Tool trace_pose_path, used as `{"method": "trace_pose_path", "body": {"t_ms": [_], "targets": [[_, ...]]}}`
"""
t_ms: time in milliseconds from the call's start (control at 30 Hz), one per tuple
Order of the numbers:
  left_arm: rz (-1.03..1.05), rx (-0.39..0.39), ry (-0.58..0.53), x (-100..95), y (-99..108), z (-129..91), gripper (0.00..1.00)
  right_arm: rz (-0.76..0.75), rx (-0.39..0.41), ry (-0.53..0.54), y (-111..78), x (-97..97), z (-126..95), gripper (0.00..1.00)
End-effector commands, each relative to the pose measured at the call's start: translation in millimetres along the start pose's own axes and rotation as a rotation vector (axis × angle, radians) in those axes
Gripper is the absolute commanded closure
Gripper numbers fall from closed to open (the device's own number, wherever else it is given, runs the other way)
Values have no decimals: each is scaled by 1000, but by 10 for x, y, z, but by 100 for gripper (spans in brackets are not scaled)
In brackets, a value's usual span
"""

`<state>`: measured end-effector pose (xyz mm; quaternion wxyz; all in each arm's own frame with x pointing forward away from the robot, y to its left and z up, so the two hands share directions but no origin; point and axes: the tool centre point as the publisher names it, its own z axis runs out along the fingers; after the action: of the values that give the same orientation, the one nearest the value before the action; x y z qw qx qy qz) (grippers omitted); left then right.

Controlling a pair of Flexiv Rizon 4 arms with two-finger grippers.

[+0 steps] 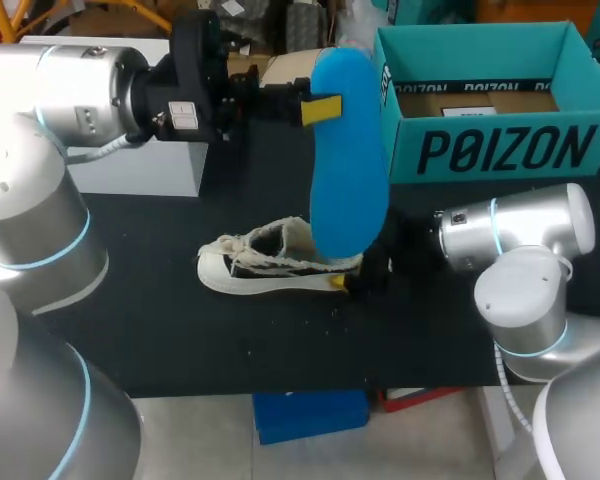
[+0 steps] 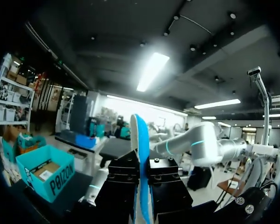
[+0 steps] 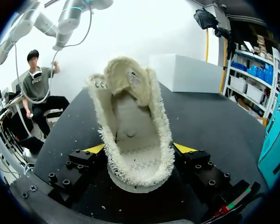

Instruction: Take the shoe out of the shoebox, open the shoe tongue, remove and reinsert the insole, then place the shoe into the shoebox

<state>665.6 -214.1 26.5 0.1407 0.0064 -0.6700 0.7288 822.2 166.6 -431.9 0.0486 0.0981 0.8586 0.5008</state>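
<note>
The blue insole (image 1: 348, 150) hangs upright above the table, and my left gripper (image 1: 318, 108) is shut on its edge. In the left wrist view the insole (image 2: 141, 140) stands edge-on between the black fingers of that gripper (image 2: 141, 186). The cream low-top shoe (image 1: 275, 262) with dark stripes lies on the black table, toe pointing left. My right gripper (image 1: 355, 282) holds its heel. In the right wrist view the shoe (image 3: 130, 116) gapes open, its tongue folded forward. It has no insole inside, and the yellow tips of my right gripper (image 3: 140, 149) press on both sides of the heel.
The open teal shoebox (image 1: 490, 150) stands at the table's back right, with a brown card inside; it also shows as the shoebox (image 2: 44, 175) in the left wrist view. A white box (image 1: 150, 165) sits at the back left. The black tabletop (image 1: 280, 340) has bare room in front of the shoe.
</note>
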Motion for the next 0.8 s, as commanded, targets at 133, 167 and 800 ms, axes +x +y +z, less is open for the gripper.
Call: {"method": "trace_pose_path", "body": {"t_ms": [133, 167, 800], "targets": [[-41, -35, 55, 3, -312, 76, 100, 1, 2, -1, -29, -9, 19, 100], [-57, -21, 71, 15, -347, 85, 100, 1, 2, -1, -29, -9, 19, 100], [-43, -9, 96, 148, -668, 226, 100, 1, 2, -1, -29, -9, 19, 100]]}}
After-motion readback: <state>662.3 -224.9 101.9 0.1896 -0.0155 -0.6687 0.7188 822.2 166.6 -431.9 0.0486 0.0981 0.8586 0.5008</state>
